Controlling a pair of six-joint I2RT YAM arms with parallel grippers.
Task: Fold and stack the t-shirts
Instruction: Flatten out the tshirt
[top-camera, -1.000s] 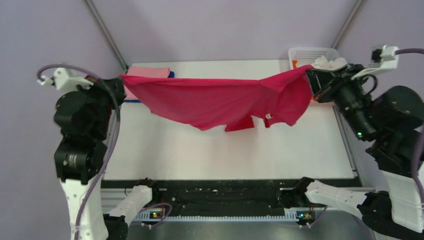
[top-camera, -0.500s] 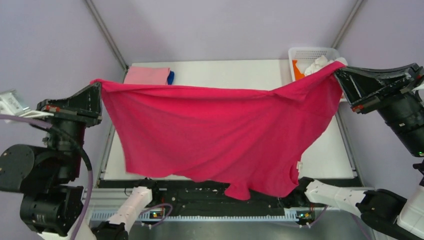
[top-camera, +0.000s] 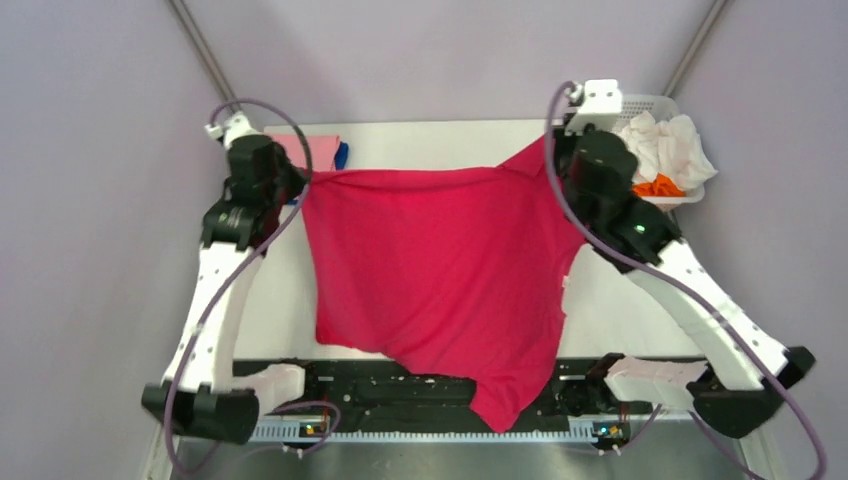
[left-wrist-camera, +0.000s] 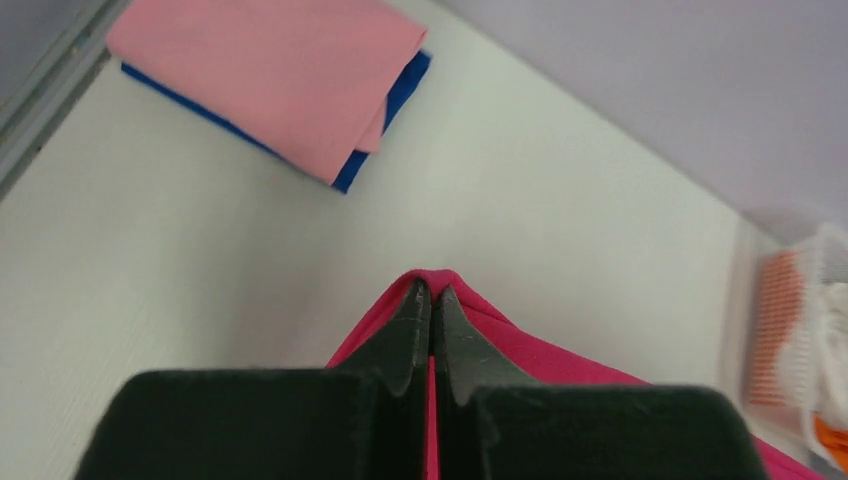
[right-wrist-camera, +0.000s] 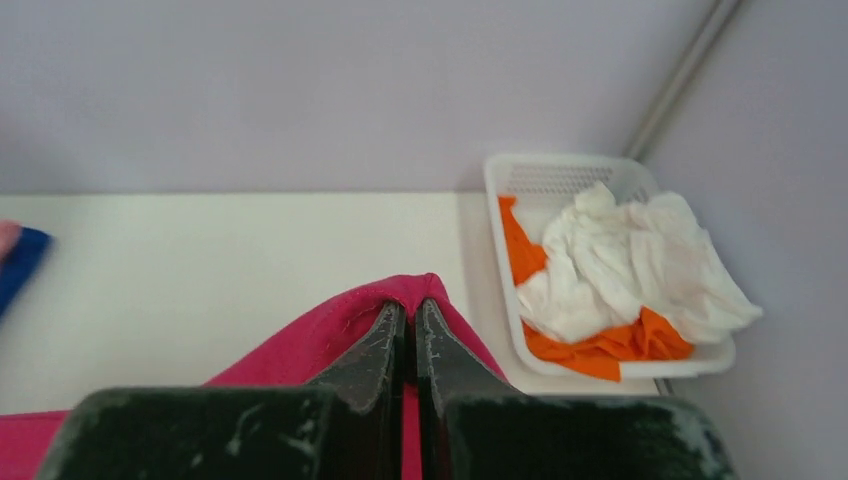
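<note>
The crimson-red t-shirt (top-camera: 435, 270) hangs spread in the air over the table, its near end hanging over the front edge. My left gripper (top-camera: 302, 183) is shut on its far left corner (left-wrist-camera: 470, 310). My right gripper (top-camera: 548, 150) is shut on its far right corner (right-wrist-camera: 330, 335). A folded light pink t-shirt (left-wrist-camera: 270, 70) lies on a folded blue t-shirt (left-wrist-camera: 400, 100) at the far left corner; they also show in the top view (top-camera: 315, 150). A white t-shirt (right-wrist-camera: 625, 255) and an orange t-shirt (right-wrist-camera: 610, 345) lie crumpled in the basket.
A white mesh basket (top-camera: 650, 102) stands at the table's far right corner, right of my right gripper; its rim shows in the right wrist view (right-wrist-camera: 500, 260). The black rail (top-camera: 400, 385) runs along the front edge under the hanging cloth.
Both arms have swung forward and down toward the back of the table, carrying the red t-shirt from held up high and stretched wide to held lower over the table.
</note>
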